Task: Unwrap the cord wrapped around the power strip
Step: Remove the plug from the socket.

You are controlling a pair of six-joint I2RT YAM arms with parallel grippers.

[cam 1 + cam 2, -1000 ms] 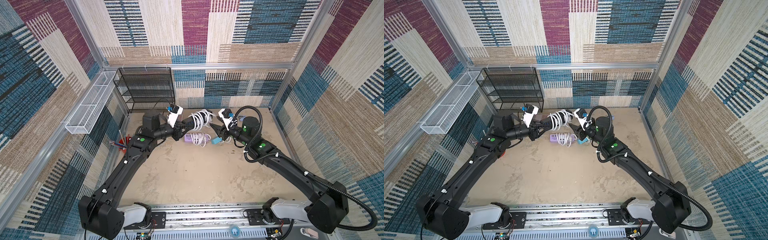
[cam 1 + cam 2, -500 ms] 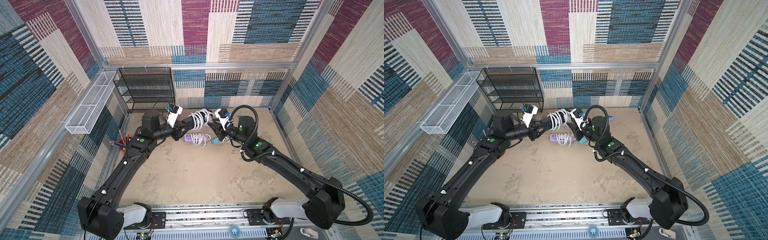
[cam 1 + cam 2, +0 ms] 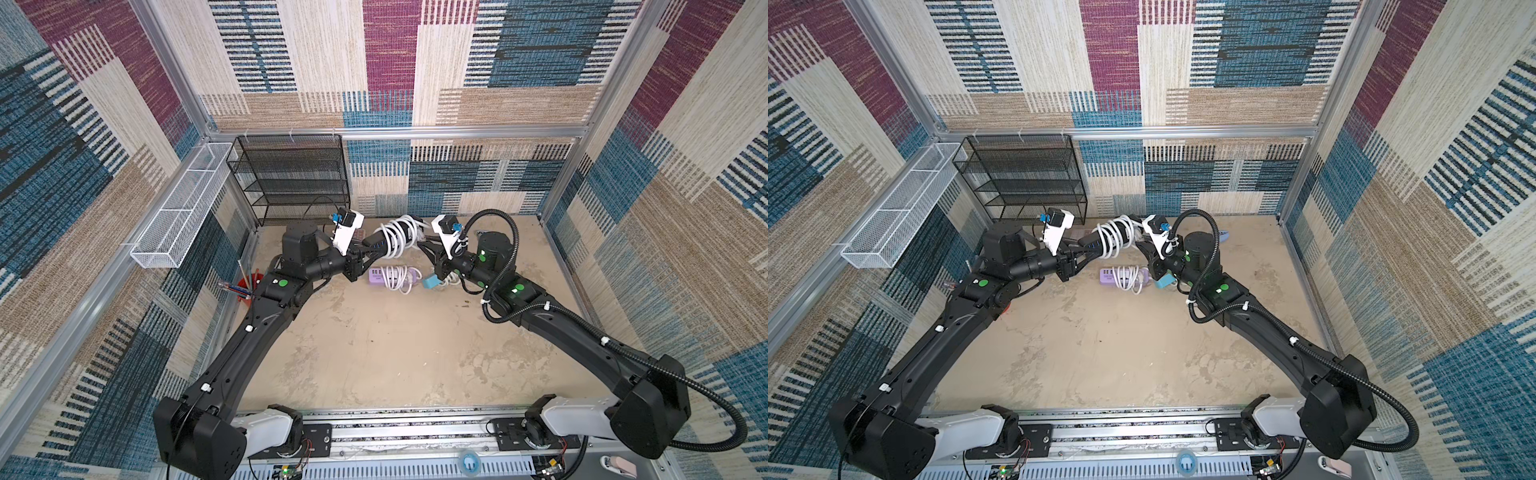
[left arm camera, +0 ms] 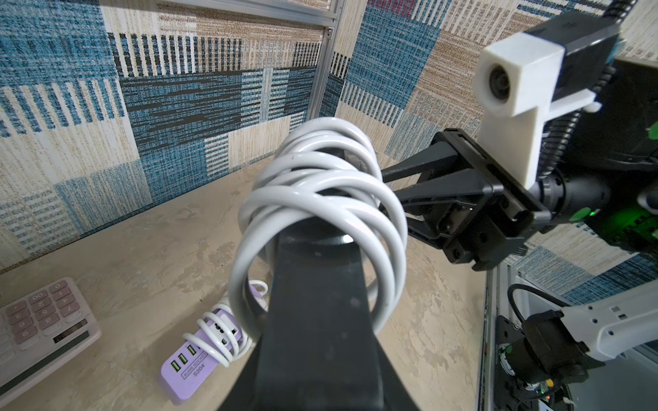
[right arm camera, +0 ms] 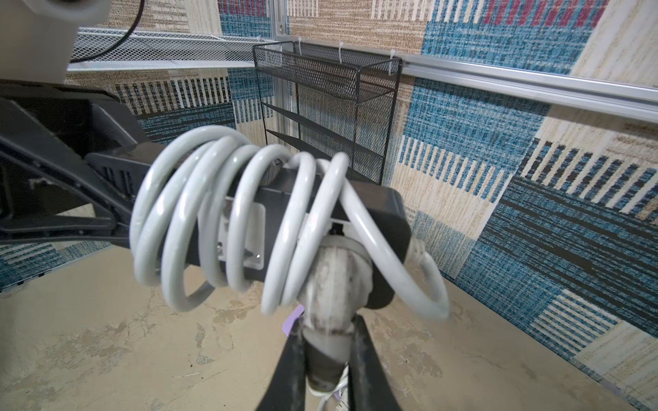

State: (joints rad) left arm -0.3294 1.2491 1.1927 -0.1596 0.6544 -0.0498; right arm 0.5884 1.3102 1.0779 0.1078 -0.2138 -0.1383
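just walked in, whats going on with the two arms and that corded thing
The left claw holds a black power strip in the air above the table, with its white cord coiled around it in several loops. The right claw grips the plug at the cord's end; none of the loops looks unwound yet. A purple power strip, also wrapped in a cord, lies on the table below.

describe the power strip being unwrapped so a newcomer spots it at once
Start at the black mesh shelf against the back wall. Close by, the black power strip is held in the air, one end in the left gripper, its plug in the right gripper. Unlike the purple strip lying on the table below, it is lifted and wound in thick white cord.
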